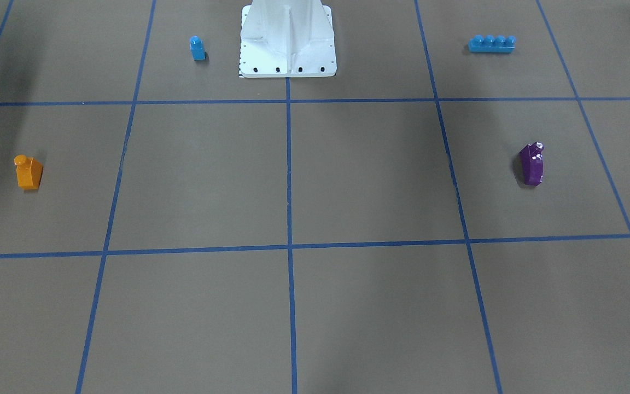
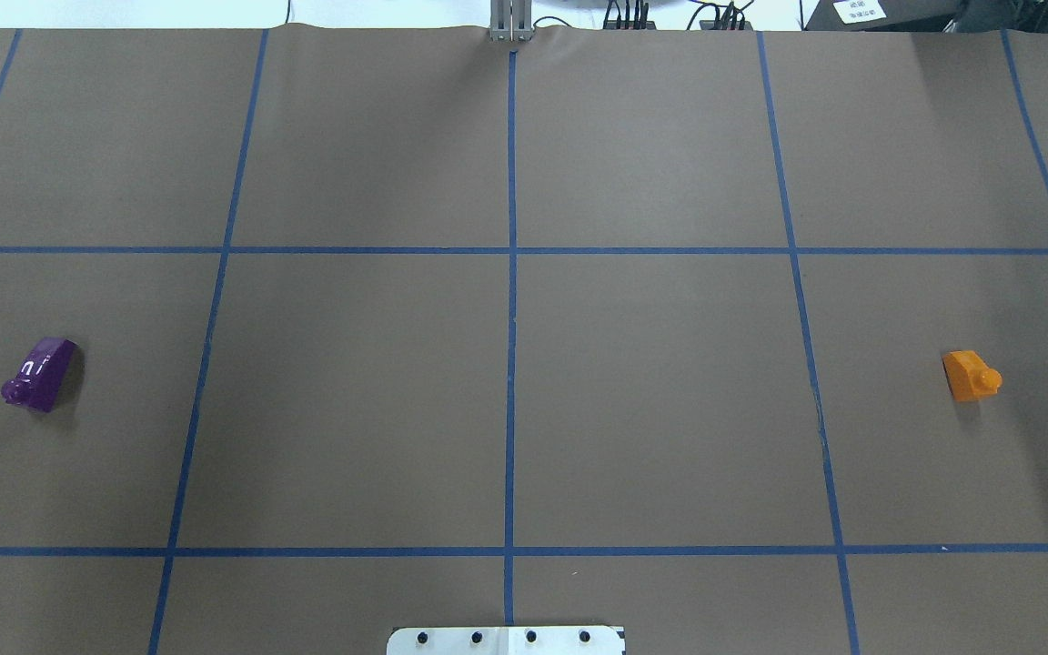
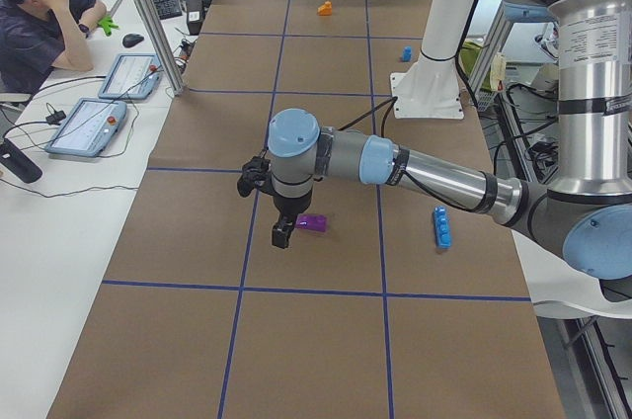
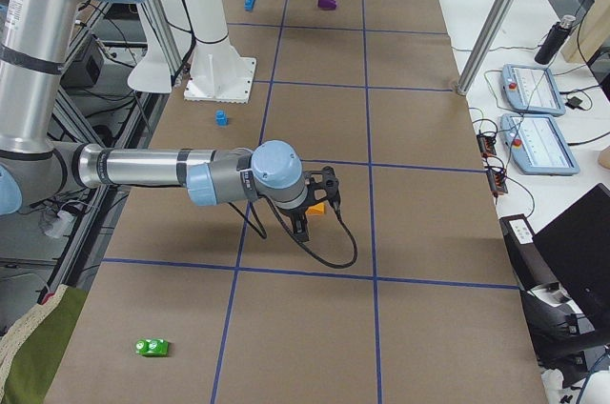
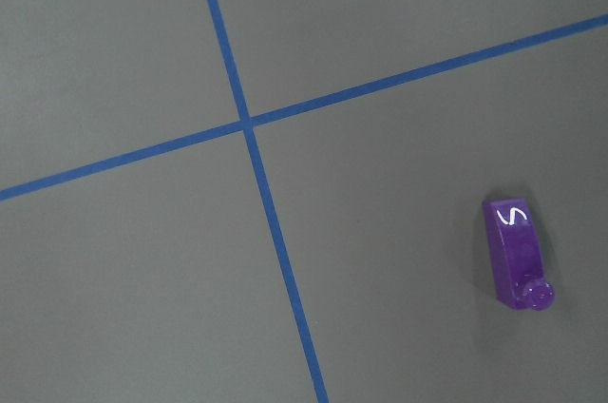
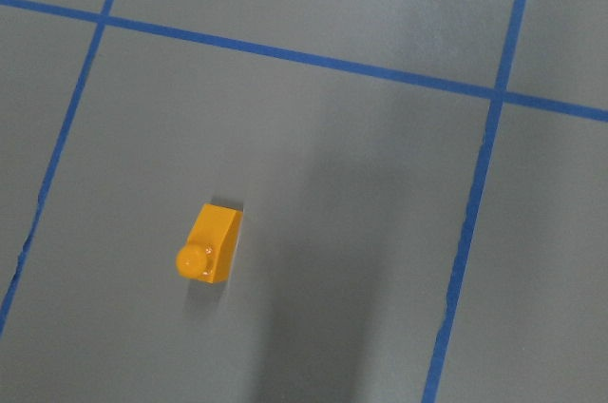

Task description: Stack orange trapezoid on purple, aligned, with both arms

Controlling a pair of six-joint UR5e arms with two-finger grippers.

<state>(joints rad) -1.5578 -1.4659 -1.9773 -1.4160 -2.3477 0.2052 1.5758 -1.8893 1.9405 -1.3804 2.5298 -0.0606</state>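
The orange trapezoid [image 2: 971, 375] stands alone on the table's right side in the top view, but on the left in the front view [image 1: 28, 172] and the right wrist view [image 6: 211, 243]. The purple block [image 2: 40, 373] lies on its side at the left in the top view, but at the right in the front view [image 1: 532, 163] and the left wrist view [image 5: 518, 254]. My left gripper [image 3: 281, 231] hangs above the table just beside the purple block [image 3: 312, 223]. My right gripper [image 4: 303, 223] hangs just beside the orange block [image 4: 315, 209]. Both grippers show only in the side views, and they are open.
A small blue single-stud block [image 1: 197, 48] and a long blue four-stud brick [image 1: 491, 43] sit either side of the white robot base [image 1: 287, 38]. A green block [image 4: 152, 347] lies beyond the right end. Operator pendants [image 4: 534, 90] and a seated person [image 3: 35, 24] are along the far edge.
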